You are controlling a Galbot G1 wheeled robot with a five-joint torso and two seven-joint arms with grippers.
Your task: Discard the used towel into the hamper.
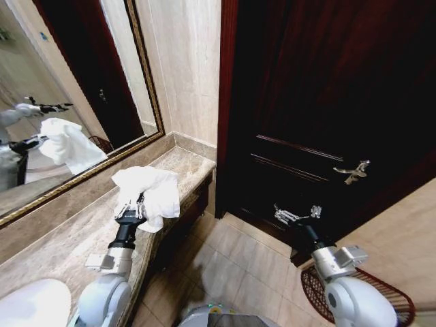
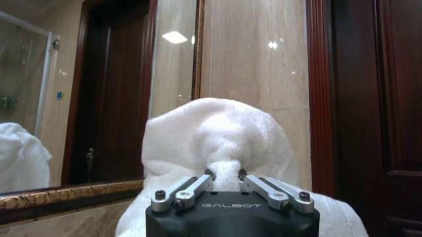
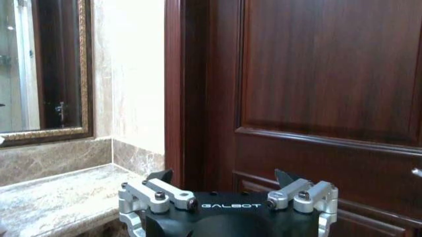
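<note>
Left gripper (image 1: 139, 204) is clamped on a bunched fold of the white towel (image 1: 150, 191), which it holds raised over the marble counter (image 1: 61, 238) near the counter's far end. From the head camera the towel drapes around and over the fingertips, and a mirror (image 1: 75, 102) along the wall on the left reflects both arm and cloth. Right gripper (image 1: 294, 214) hangs in front of the dark wooden door (image 1: 327, 95), its fingers spread apart with nothing between them. Low at the right edge, partly behind the right arm, sits the hamper (image 1: 381, 289), a dark wire basket on the tiled floor (image 1: 231, 259) beside the door; only part of its rim and ribbing shows. A metal door handle (image 1: 353, 172) sticks out above and beyond the right gripper.

Seen from the left wrist, the left gripper (image 2: 224, 174) pinches a narrow twist of towel (image 2: 218, 133) between its fingertips, the rest billowing up and outward. Behind stand the gilt-framed mirror (image 2: 99, 98), a marble wall (image 2: 257, 59) and the door frame (image 2: 319, 89).

On the right wrist camera, the right gripper (image 3: 224, 177) stands wide and empty, facing the door (image 3: 329, 74), with the counter (image 3: 59, 197) and mirror (image 3: 46, 64) off to one side.
</note>
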